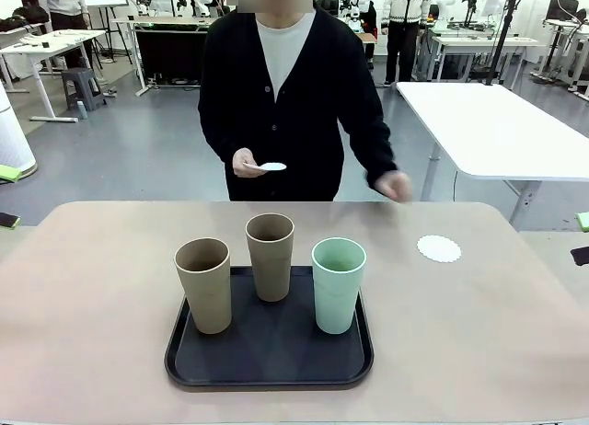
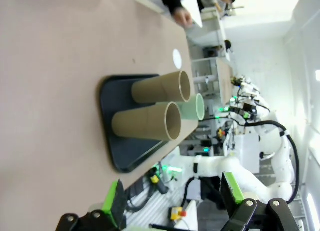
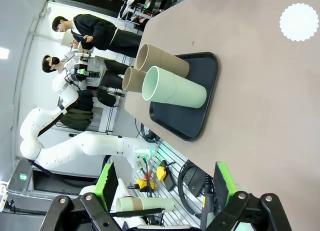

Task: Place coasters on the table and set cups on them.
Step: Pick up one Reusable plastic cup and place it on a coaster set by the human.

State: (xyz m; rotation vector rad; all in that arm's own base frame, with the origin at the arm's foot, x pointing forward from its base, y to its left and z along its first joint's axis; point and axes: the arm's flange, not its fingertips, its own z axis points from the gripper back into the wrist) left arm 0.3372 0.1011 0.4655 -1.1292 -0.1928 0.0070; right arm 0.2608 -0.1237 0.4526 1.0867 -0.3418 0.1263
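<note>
Three cups stand upright on a black tray: a tan cup at the left, a second tan cup behind the middle, and a mint green cup at the right. One white scalloped coaster lies flat on the beige table, to the right of the tray. The person at the far side holds another coaster in one hand. My left gripper is open, off the table's near edge, well short of the cups. Also off that edge, my right gripper is open, facing the mint cup and the coaster.
The person's other hand hovers over the far right edge of the table, looking blurred. Bare tabletop lies to the left and right of the tray. A white table stands beyond at the right.
</note>
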